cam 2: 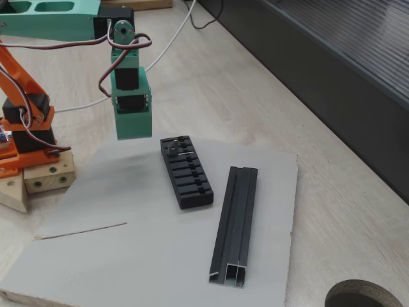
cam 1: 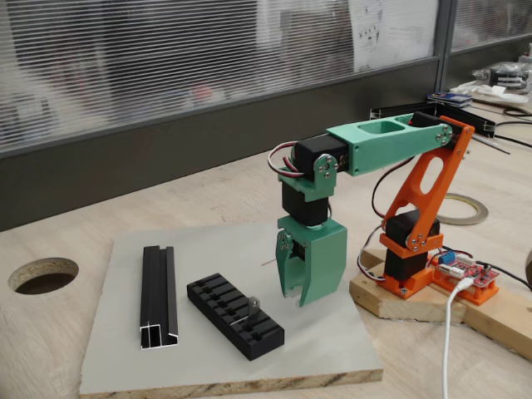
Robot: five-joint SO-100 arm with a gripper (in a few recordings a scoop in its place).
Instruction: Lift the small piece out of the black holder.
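The black holder (cam 1: 235, 316) (cam 2: 186, 171), a slotted block, lies on the grey board (cam 1: 332, 341) (cam 2: 128, 256). The small piece (cam 1: 252, 306) (cam 2: 172, 149), a tiny grey bracket, stands in a slot near one end of the holder. My green gripper (cam 1: 301, 297) (cam 2: 133, 134) hangs fingers down above the board, just beside that end of the holder and clear of it. Its fingers stand a little apart with nothing between them.
A longer black channel rail (cam 1: 158, 295) (cam 2: 235, 224) lies on the board on the holder's far side from the gripper. The arm's orange base (cam 1: 416, 249) (cam 2: 25, 128) stands on a wooden block at the board's edge, with cables around it. A round hole (cam 1: 41, 274) (cam 2: 364, 295) is cut in the table.
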